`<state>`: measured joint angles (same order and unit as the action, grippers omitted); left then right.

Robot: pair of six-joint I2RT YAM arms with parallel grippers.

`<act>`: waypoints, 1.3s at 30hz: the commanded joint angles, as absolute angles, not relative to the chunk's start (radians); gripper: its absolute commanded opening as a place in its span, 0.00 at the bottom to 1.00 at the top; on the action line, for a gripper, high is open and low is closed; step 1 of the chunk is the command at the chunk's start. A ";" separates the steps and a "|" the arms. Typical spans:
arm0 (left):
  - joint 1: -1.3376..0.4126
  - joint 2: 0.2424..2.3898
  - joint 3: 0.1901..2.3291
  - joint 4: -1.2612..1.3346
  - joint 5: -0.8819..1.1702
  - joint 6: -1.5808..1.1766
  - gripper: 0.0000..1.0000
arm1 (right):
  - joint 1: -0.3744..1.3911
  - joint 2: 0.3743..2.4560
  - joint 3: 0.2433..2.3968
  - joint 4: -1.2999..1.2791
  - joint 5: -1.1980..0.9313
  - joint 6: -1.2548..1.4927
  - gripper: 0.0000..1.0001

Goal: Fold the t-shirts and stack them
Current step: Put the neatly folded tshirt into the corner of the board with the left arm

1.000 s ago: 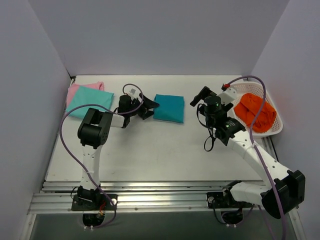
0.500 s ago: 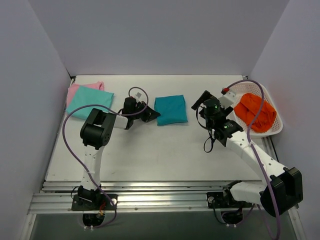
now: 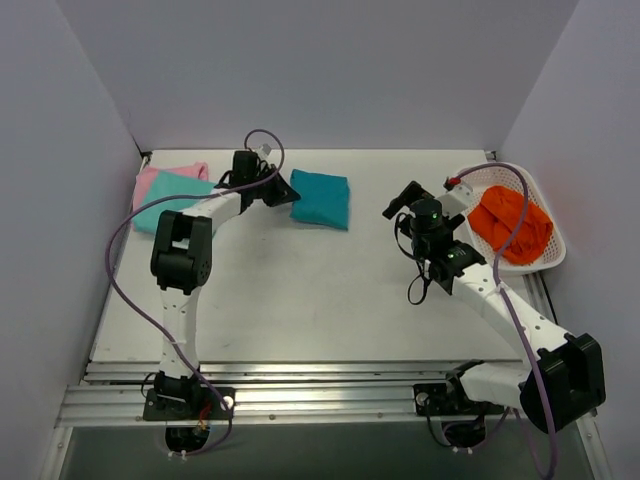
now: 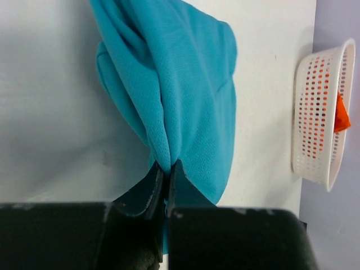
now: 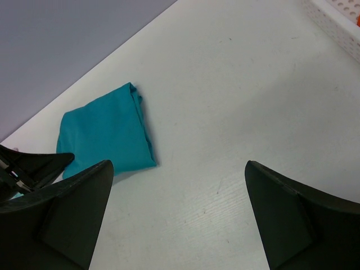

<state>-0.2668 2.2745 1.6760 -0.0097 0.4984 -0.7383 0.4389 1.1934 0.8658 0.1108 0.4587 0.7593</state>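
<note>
The left gripper (image 4: 165, 169) had its jaws pressed together on a bunched edge of the folded deep teal shirt (image 4: 180, 95). From that pinch, the rest of the shirt trailed away from the fingers. Over the last second the left arm had swung back and to the left, taking the shirt from mid-table toward the far edge. It now lay nearer the aqua-mint shirt (image 3: 175, 195), which rested on the pink shirt (image 3: 150, 178) in the far left corner. Judged from this, the folding of the teal shirt was done and it was being carried to the stack. It was not yet on the stack, and whether it hung clear of the table could not be told. The right gripper (image 5: 179, 164) hovered with jaws spread wide, holding nothing, well apart from the shirt and near the white basket (image 3: 545, 262).
</note>
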 commanded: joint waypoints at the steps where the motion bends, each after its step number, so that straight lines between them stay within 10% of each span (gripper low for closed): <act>1: -0.233 2.283 1.799 -0.236 0.465 -0.583 0.02 | 0.428 1.155 0.859 0.175 0.439 0.764 0.98; 16: -0.098 2.418 2.371 -0.834 0.416 -0.298 0.02 | 0.397 1.180 0.836 0.262 0.322 0.759 0.98; 39: 0.181 2.121 2.181 -0.844 0.387 -0.156 0.02 | 0.501 1.445 0.929 0.351 0.328 0.733 0.96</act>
